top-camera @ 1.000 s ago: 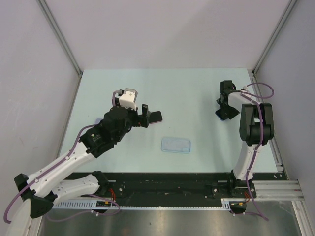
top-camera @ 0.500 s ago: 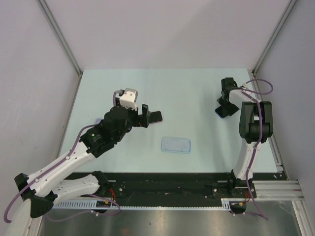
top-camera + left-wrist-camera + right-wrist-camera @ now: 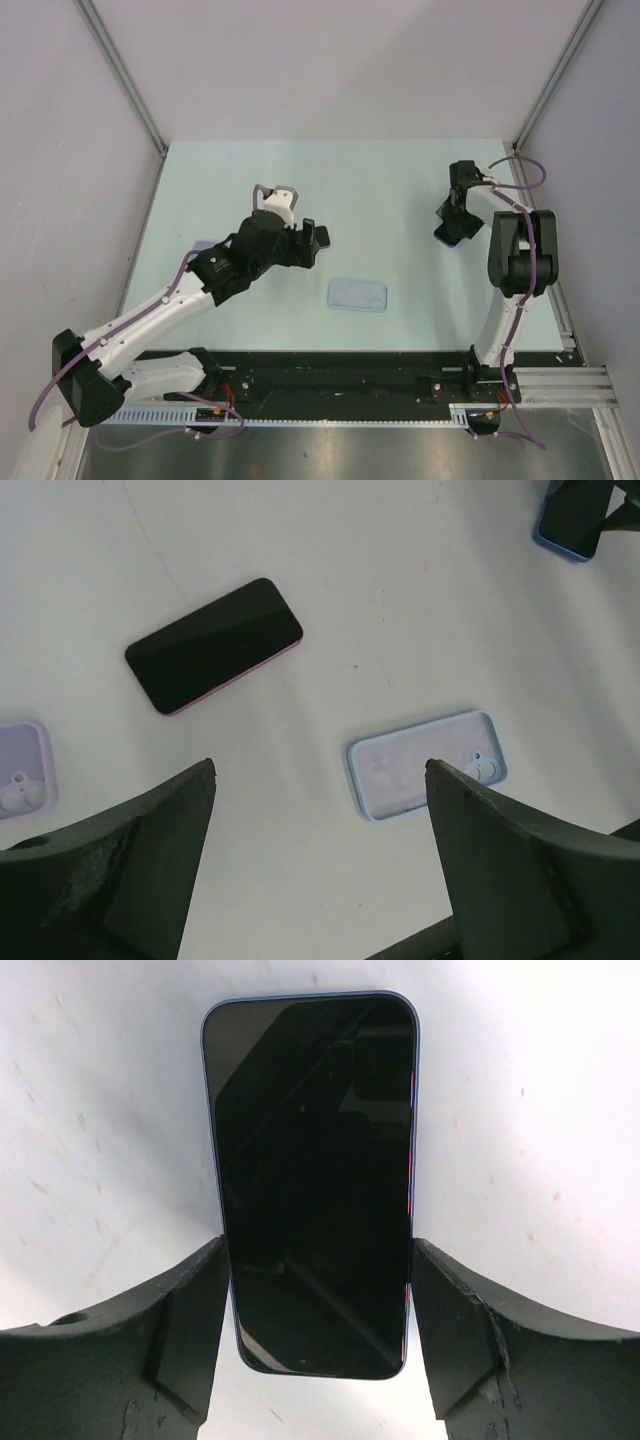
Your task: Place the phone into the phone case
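Note:
A black-screened phone with a dark blue edge (image 3: pixel 312 1180) sits between the fingers of my right gripper (image 3: pixel 315 1260), which is shut on its two long sides at the far right of the table (image 3: pixel 450 225). A pale blue phone case (image 3: pixel 358 295) lies flat, open side up, at the middle front; it also shows in the left wrist view (image 3: pixel 427 763). My left gripper (image 3: pixel 312 238) is open and empty above the table, left of and behind the case (image 3: pixel 318 770). A second phone with a pink edge (image 3: pixel 215 645) lies flat beyond it.
A lilac phone case (image 3: pixel 20 780) lies at the left, faintly seen in the top view (image 3: pixel 203 245). Metal frame posts and grey walls close the table's left, back and right sides. The black base rail (image 3: pixel 350 375) runs along the front edge.
My left arm has swung right and its wrist has turned, so the gripper now hangs over the pink-edged phone. My right gripper has stayed nearly in place with the blue phone.

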